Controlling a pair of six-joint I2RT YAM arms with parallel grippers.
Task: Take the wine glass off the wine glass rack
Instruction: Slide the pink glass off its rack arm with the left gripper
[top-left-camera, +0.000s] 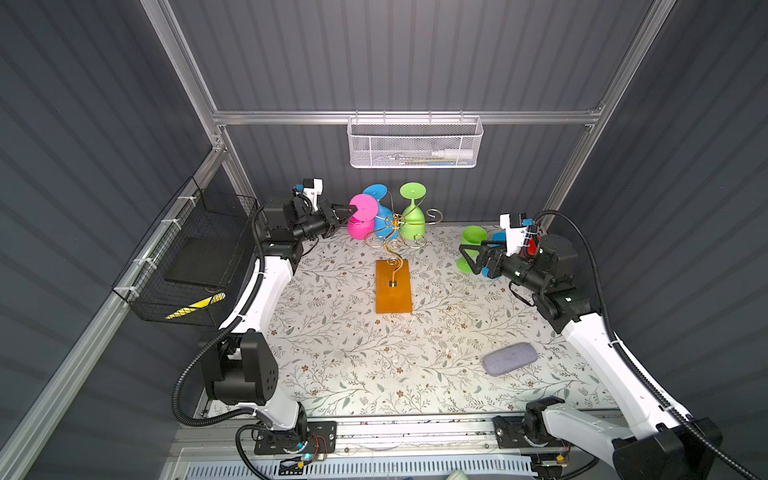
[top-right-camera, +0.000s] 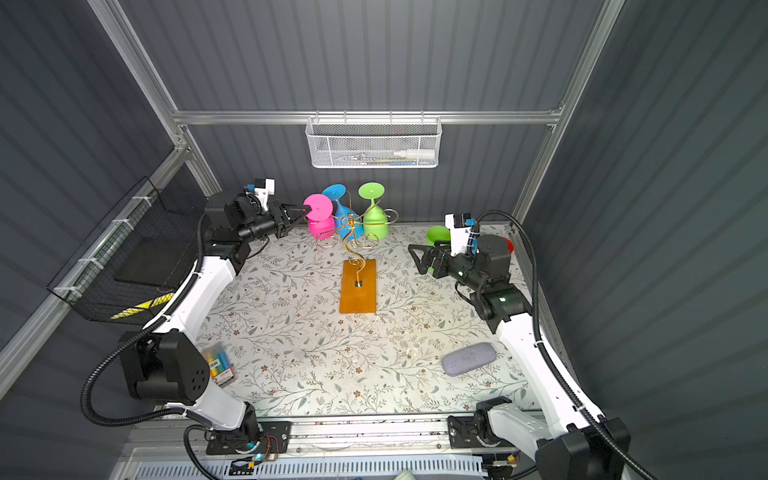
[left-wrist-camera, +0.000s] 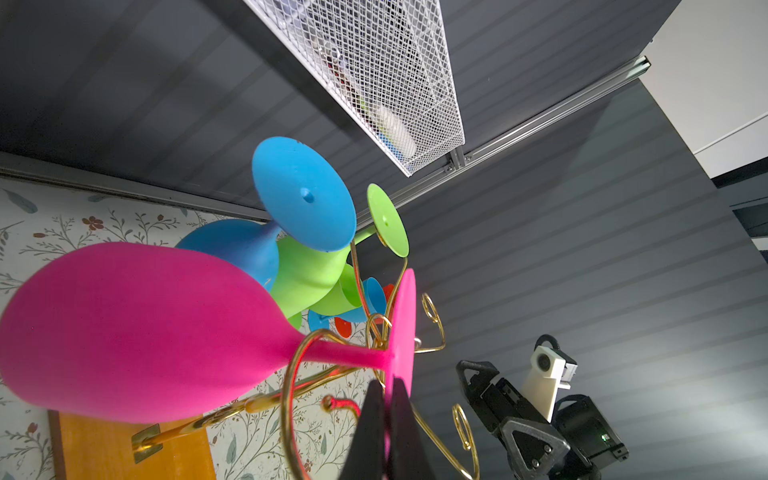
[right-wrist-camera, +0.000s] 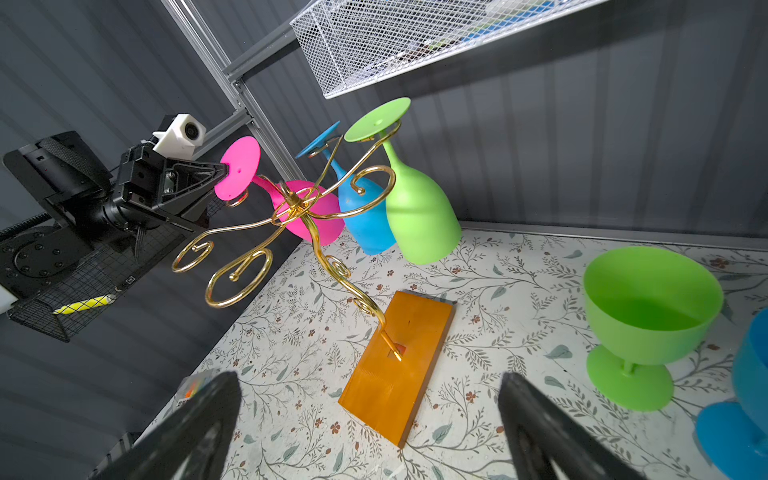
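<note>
One grey case lies on the near right of the flowery table. One pack of coloured pens lies on the near left. In the middle stands the wine glass rack, a gold wire tree on an orange block.

To its right hangs the right gripper. Its fingers are wide apart and hold nothing. Farther back on the left, the left gripper has its fingers pressed together on the edge of the pink wine glass, on its round foot. This glass hangs upside down on the rack's far left arm, with its stem inside a gold curl.

What could go wrong? The grip is only on a thin edge, so I think the glass could slip and drop. A pull the wrong way could catch the stem in the curl and tip the whole rack. A swing could knock the blue glass close beside it.

Now the count. Three glasses hang on the rack: one pink, one blue and one green. The rack has six curly arms, and three are bare. On the far right of the table stand one green glass and one blue glass. There is also a bit of something red that I cannot make out. One black wire basket hangs on the left. One white mesh basket hangs on the far wall.
</note>
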